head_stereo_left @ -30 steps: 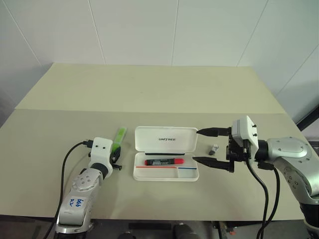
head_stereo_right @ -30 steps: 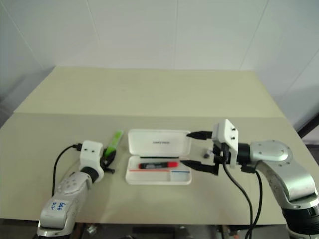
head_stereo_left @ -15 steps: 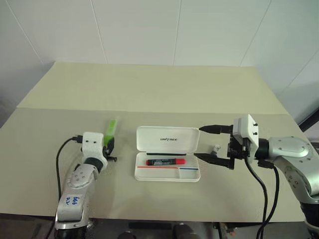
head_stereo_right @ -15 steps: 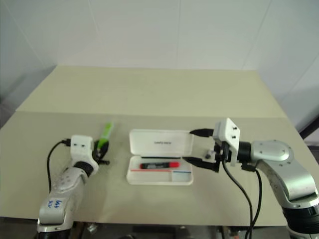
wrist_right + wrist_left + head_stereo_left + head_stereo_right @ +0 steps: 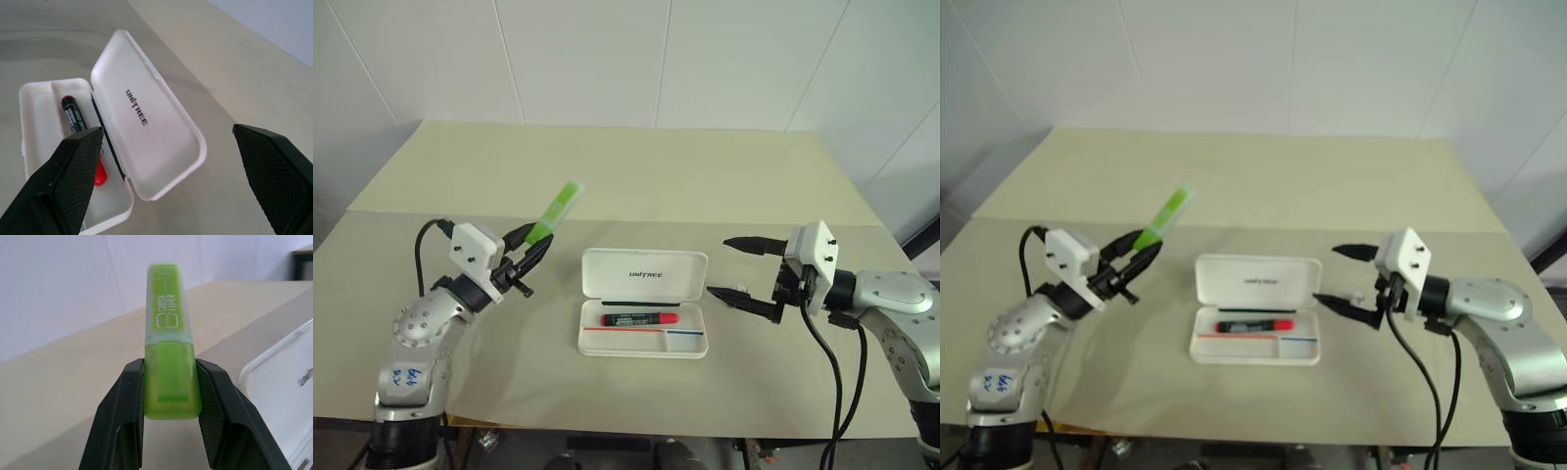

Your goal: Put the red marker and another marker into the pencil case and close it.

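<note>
Left wrist view: the left gripper (image 5: 168, 396) squeezes the bright green marker (image 5: 167, 340), sticking out past its fingertips. The right gripper (image 5: 736, 267) is wide open beside the white pencil case (image 5: 643, 313).

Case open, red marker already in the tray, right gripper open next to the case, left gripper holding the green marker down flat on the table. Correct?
One thing is off: the green marker isn't on the table. The left gripper holds it lifted in the air, tilted up, left of the pencil case, as the left eye view shows. The rest stands: case open, red marker in the tray, right gripper open beside the case.

Silver arms, white wrist blocks, black cables, each gripper (image 5: 530, 252) black-fingered.
</note>
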`<state>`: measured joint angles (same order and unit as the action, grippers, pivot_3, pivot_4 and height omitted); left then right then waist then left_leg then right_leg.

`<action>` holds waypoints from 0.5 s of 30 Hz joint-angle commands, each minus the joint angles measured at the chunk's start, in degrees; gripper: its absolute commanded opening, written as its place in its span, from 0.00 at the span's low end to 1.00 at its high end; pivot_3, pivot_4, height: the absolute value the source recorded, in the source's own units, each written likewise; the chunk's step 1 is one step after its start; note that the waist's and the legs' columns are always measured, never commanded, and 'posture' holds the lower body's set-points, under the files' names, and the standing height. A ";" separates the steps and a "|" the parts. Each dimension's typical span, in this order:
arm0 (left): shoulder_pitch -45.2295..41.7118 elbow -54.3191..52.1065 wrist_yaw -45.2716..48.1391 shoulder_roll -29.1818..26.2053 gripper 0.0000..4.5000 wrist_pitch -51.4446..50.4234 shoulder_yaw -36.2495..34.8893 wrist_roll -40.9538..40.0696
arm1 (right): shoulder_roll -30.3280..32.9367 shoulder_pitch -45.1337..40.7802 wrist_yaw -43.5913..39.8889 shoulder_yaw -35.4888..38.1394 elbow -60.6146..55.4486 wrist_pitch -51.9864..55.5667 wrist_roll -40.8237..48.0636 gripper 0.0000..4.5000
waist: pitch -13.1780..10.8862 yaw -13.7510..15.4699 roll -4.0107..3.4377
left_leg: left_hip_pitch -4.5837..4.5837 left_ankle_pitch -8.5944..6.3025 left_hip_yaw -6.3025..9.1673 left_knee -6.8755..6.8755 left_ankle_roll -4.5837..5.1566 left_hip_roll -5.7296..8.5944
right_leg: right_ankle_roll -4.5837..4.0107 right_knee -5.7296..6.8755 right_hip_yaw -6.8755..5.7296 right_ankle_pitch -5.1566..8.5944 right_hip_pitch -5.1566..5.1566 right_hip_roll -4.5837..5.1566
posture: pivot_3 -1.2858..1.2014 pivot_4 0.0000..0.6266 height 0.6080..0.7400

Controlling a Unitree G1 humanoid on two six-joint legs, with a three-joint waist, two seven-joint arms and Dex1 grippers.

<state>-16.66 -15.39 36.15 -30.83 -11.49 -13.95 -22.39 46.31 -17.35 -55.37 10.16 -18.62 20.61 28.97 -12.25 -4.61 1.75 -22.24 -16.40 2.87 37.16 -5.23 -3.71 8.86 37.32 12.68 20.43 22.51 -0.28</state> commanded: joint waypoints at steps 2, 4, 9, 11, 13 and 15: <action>-0.56 -4.10 9.33 -4.53 0.25 -0.52 2.29 -4.75 | 1.06 2.26 1.34 4.38 -2.20 -0.90 0.06 1.00 | -0.01 -0.01 -0.01 | -0.01 0.00 0.00 -0.05 0.00 -0.01 | -0.01 -0.04 0.00 0.01 0.00 0.01 | 0.52 0.24 1.00; -0.24 -4.89 12.49 -6.28 0.25 -0.58 3.43 -5.42 | 1.16 2.98 1.87 5.31 -2.37 -0.93 -0.08 1.00 | -0.01 -0.03 -0.01 | -0.02 0.00 0.00 -0.06 0.01 -0.02 | -0.02 -0.05 -0.01 0.02 0.02 0.01 | 0.52 0.24 1.00; -0.59 -4.78 20.77 -10.27 0.25 -0.12 6.15 -6.27 | 1.78 5.01 2.90 8.03 -3.39 -0.51 -0.20 1.00 | -0.01 -0.18 -0.01 | -0.01 0.00 -0.01 -0.04 0.01 -0.02 | -0.03 0.00 0.00 0.03 0.03 -0.01 | 0.52 0.24 1.00; -1.25 -4.17 23.55 -11.14 0.25 0.36 7.45 -6.25 | 2.01 6.18 3.34 9.19 -4.12 -0.19 -0.05 1.00 | -0.01 -0.17 -0.02 | -0.01 0.00 -0.02 -0.02 0.01 -0.02 | -0.03 0.00 0.01 0.03 0.02 -0.01 | 0.52 0.24 1.00; -2.00 -3.64 26.03 -11.61 0.25 0.69 8.93 -6.07 | 2.13 7.27 3.87 10.23 -4.98 0.31 0.13 1.00 | -0.01 -0.15 -0.02 | -0.01 0.00 -0.03 0.00 0.01 -0.02 | -0.03 -0.01 0.01 0.03 0.00 -0.01 | 0.52 0.24 1.00; -2.48 -2.88 29.36 -12.12 0.25 1.82 10.98 -5.26 | 1.92 9.05 4.92 11.48 -6.87 1.25 0.45 1.00 | -0.01 -0.14 -0.02 | -0.01 0.00 -0.03 -0.01 0.01 -0.01 | -0.03 -0.01 0.01 0.03 0.01 -0.01 | 0.52 0.24 1.00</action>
<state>-18.12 -17.55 63.17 -42.00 -11.27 -3.72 -27.51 47.25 -8.71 -51.38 19.03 -22.62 21.49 28.41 -12.26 -4.75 1.73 -22.25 -16.40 2.85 37.12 -5.22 -3.73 8.82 37.30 12.69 20.47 22.52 -0.29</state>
